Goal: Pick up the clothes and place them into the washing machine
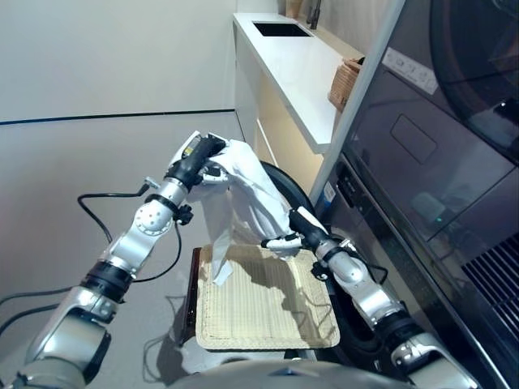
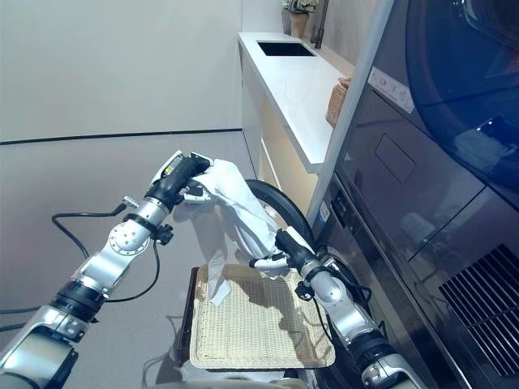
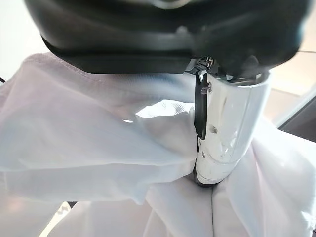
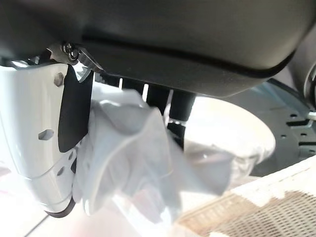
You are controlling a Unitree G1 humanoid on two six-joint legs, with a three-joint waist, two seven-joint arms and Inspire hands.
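A white garment [image 1: 251,194] hangs in the air above a flat woven tray [image 1: 259,312], stretched between both hands. My left hand [image 1: 199,162] is raised at the garment's upper end and shut on it; in the left wrist view its white-covered thumb [image 3: 227,133] presses into the cloth [image 3: 98,148]. My right hand [image 1: 293,233] is lower, over the tray's far edge, shut on the garment's lower part [image 4: 143,163]. The washing machine's open round door [image 1: 285,188] stands just behind the garment. A strip of cloth [image 2: 217,279] dangles down to the tray.
The tall dark front of the appliance stack [image 1: 422,162] fills the right. A white counter [image 1: 296,65] with a sink [image 1: 280,29] and a wicker basket [image 1: 346,81] runs along the back right. Grey floor [image 1: 81,162] lies to the left.
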